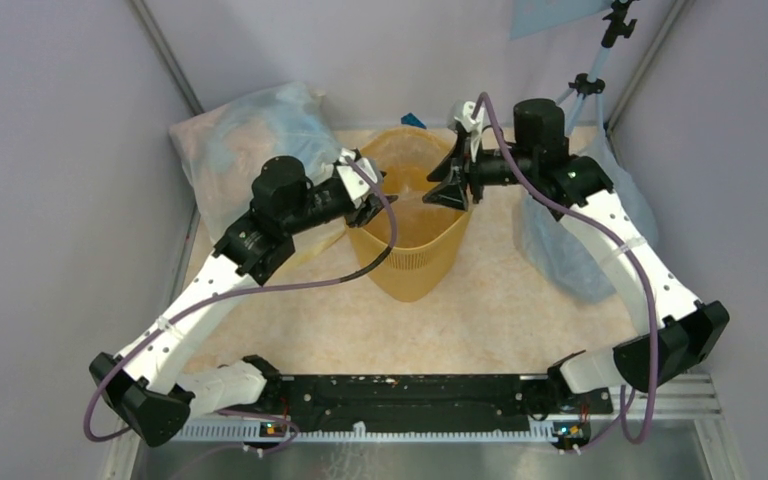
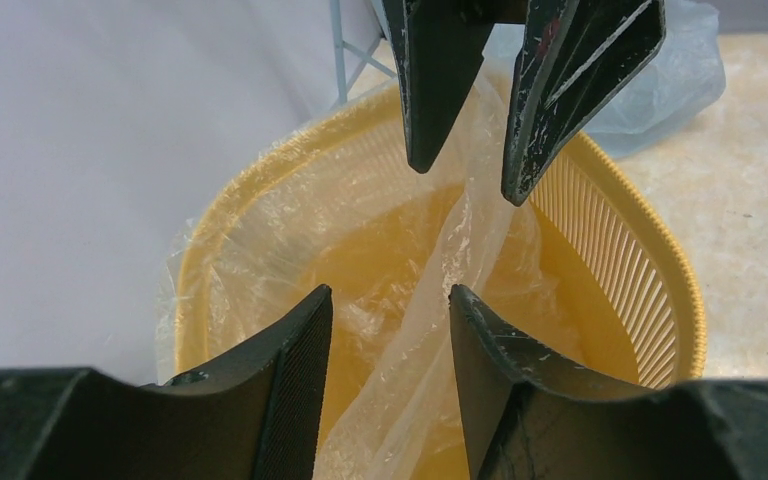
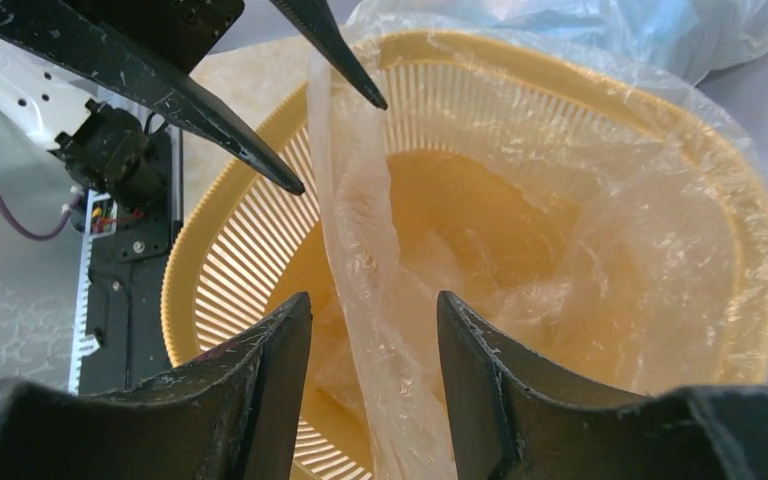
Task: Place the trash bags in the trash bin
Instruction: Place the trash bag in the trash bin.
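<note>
The trash bin (image 1: 410, 270) is standing upright at the middle of the table (image 1: 520, 300), and the trash bag (image 2: 460, 260) is lying mostly inside it, its glossy film spreading over the far rim and down the inner wall. The ribbed near wall is showing bare. One gathered strip of the film is rising from the bin's floor and running left to right across the opening. The left claw (image 1: 365, 208) is hovering over the left rim and the right claw (image 1: 450, 190) over the right rim, their tips facing each other. Both claws are standing with their fingers apart, and the strip is passing through each gap without being pinched. Two bluish sacks are sitting on the table, one far left (image 1: 250, 130) and one right (image 1: 560, 250).
</note>
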